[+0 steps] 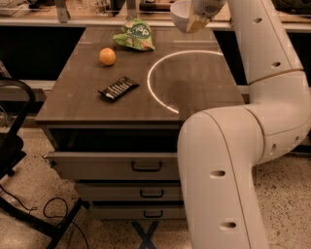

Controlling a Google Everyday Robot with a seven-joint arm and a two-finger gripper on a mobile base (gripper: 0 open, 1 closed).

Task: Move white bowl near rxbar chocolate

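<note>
Hovering over the far table (204,92) edge, gripper (191,20) fingers (197,23) clamp the white bowl (179,13)

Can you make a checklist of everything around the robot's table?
Surface: wooden table, a bright ring of light on it.
Job's things: white bowl held up above the far edge; rxbar chocolate flat at front left.
Clutter: orange and green snack bag, at the back left.
Gripper: gripper up high, shut on the white bowl.
Cables: black cable on the floor, lower left.
Surroundings: drawers under the table; black chair at left.
</note>
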